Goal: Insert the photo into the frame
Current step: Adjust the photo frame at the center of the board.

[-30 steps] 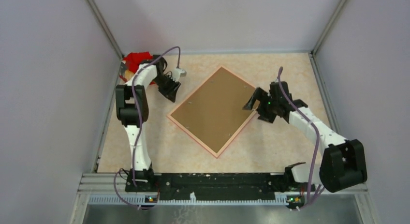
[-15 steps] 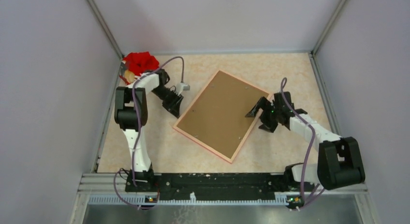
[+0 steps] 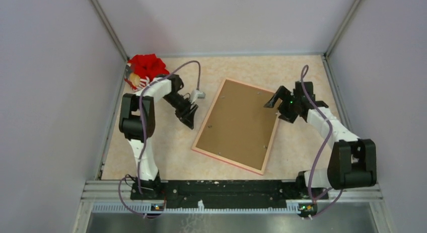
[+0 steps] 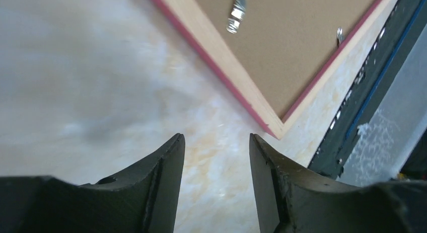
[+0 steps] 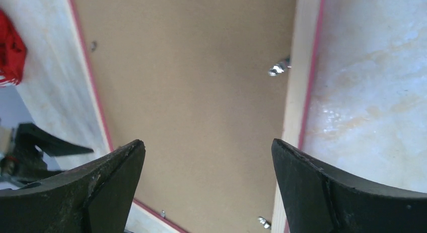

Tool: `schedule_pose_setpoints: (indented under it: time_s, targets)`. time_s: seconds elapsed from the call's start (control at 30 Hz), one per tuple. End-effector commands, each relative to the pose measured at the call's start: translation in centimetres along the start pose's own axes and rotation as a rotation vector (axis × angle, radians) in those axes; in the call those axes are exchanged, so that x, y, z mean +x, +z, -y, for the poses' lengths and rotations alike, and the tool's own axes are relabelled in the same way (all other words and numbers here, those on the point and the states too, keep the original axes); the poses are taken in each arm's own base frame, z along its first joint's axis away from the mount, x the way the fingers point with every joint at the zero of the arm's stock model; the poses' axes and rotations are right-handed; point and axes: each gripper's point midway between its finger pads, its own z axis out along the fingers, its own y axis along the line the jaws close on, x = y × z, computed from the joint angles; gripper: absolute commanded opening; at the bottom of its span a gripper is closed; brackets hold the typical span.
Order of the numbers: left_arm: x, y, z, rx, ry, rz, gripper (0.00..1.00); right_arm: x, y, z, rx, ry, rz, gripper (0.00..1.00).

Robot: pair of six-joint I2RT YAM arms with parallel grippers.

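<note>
Marbled bench (image 3: 171,147) carries a red bundle (image 3: 147,65) in its far left corner; frame (image 4: 227,67) lies face down, brown backing board (image 3: 236,123) showing. Near it, left jaws and right jaws gape empty.

Left arm (image 3: 137,142) seen raised from base at near-left edge, elbow folded high, forearm angled inward and down toward centre. Left pincer (image 3: 190,120) pointed downward, jaws parted by narrow gap, nothing gripped between dark fingers (image 4: 161,175). Right arm (image 3: 330,127) seen bent sharply above base at near-right edge, forearm stretched forward and inward. Right pincer (image 3: 278,108) held low, aimed toward centre, jaws spread wide, nothing held between them. Both pincers pictured well apart, turned toward each other.
</note>
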Motion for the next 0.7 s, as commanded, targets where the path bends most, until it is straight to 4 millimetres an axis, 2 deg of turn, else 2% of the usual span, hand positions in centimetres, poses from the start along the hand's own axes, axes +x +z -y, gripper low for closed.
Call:
schedule_pose_setpoints:
  time_s: [0.0,0.1,0.2,0.33,0.57,0.67]
  targets:
    - [-4.0,-4.9,-0.4,0.003,-0.012,0.227,0.59,-1.8,-3.7,-5.3,-0.096,-0.110,0.123,0.93]
    - [-5.1,-3.8,1.2,0.094,-0.033,0.282,0.60,0.8,-3.6,-8.5,-0.177,-0.113,0.094,0.86]
    - [-4.3,-1.0,2.1,0.158,-0.079,0.238,0.58,4.0,-2.2,-10.9,-0.233,-0.092,0.039,0.80]
    - [-2.9,0.9,1.6,0.175,-0.121,0.201,0.55,8.0,0.1,-13.6,-0.330,0.003,-0.071,0.72]
    - [-2.1,1.7,0.0,0.098,-0.118,0.180,0.45,13.9,3.4,-19.1,-0.395,-0.063,-0.187,0.71]
    - [-1.9,2.0,-0.4,0.085,-0.133,0.173,0.39,16.5,5.2,-20.2,-0.402,-0.068,-0.249,0.70]
